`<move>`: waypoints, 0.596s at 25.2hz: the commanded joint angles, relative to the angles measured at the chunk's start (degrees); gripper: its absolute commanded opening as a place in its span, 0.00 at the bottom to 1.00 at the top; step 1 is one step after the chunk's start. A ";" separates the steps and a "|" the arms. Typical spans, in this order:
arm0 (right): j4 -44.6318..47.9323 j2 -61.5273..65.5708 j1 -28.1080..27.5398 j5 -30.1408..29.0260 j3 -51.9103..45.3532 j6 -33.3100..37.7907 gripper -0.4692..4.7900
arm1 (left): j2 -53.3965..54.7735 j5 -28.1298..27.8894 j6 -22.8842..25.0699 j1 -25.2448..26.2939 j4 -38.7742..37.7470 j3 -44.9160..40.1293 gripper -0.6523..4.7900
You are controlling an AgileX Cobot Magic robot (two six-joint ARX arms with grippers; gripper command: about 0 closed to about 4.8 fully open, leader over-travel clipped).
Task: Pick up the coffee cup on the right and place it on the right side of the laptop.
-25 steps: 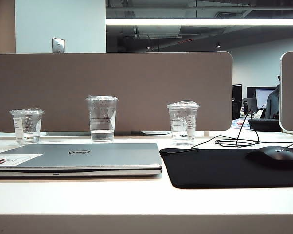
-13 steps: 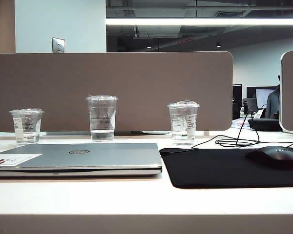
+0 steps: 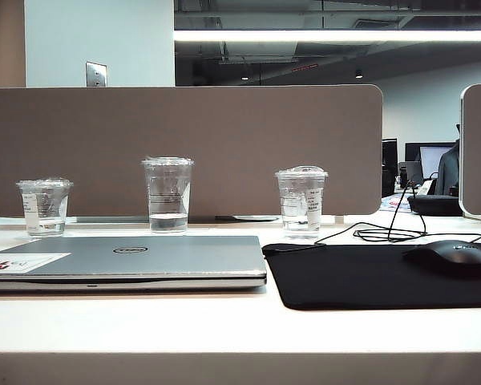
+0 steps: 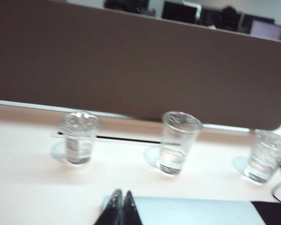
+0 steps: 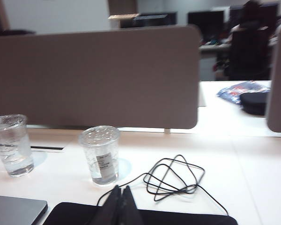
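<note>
Across the exterior frames nothing on the counter (image 3: 144, 325) is seen to have shifted. The closed laptop (image 3: 132, 258) lies near the front edge toward the left, with the black mat (image 3: 369, 277) and mouse (image 3: 451, 257) beside it on the right. The left claw (image 4: 120, 206) is closed above the laptop's back edge; the right claw (image 5: 121, 200) is closed above the mat. Further back, near the divider (image 3: 184, 148), the coffee cup (image 3: 301, 200) stands upright, untouched, behind the mat's left corner. A taller cup (image 3: 167, 194) and a short cup (image 3: 44, 207) are placed behind the laptop.
</note>
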 commanded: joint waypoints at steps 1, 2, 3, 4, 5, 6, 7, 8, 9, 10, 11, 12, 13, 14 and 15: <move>5.29 7.32 0.07 -2.12 3.48 -0.11 0.07 | 6.51 0.66 0.98 -3.98 -1.92 5.40 0.11; 5.79 9.20 0.07 -2.47 4.20 -0.13 0.07 | 7.87 0.66 1.70 -5.27 -2.47 6.51 0.11; 6.51 11.32 0.07 -2.95 5.03 -0.17 0.07 | 9.33 0.68 2.75 -7.15 -3.48 7.93 0.11; 7.23 13.33 0.07 -3.32 5.77 -0.24 0.07 | 10.49 0.66 3.65 -8.90 -4.35 9.09 0.11; 7.80 16.33 0.07 -3.85 6.97 -0.26 0.07 | 12.96 0.63 5.64 -12.87 -6.58 11.93 0.11; 8.35 19.08 0.09 -4.04 8.09 -0.28 0.07 | 14.84 0.63 5.84 -15.89 -8.74 14.47 0.11; 9.51 20.76 0.11 -4.22 8.55 -0.28 0.07 | 15.78 0.63 5.81 -17.27 -9.75 15.67 0.11; 10.56 22.03 0.17 -4.55 8.83 -0.28 0.07 | 16.90 0.63 5.81 -18.86 -11.15 17.16 0.11; 11.91 23.21 0.44 -4.92 8.94 -0.28 0.07 | 17.77 0.66 5.81 -20.06 -12.31 18.32 0.11; 13.75 24.50 0.70 -5.60 8.94 -0.28 0.07 | 18.82 0.74 5.81 -21.46 -14.12 19.82 0.11; 15.43 25.90 0.92 -6.14 8.94 -0.26 0.07 | 19.82 0.98 5.79 -22.64 -16.13 21.35 0.11; 16.57 26.93 1.20 -6.80 8.94 -0.31 0.07 | 20.37 1.31 5.81 -23.15 -17.46 22.29 0.11; 17.84 28.30 1.79 -7.48 8.94 -0.28 0.07 | 21.35 2.51 5.79 -23.78 -19.37 23.78 0.11; 18.45 29.33 2.29 -8.04 8.96 -0.31 0.07 | 22.14 4.68 5.75 -24.13 -20.87 25.05 0.11; 19.50 30.84 2.97 -8.33 8.98 -0.28 0.07 | 22.73 6.60 5.46 -24.35 -21.70 25.81 0.11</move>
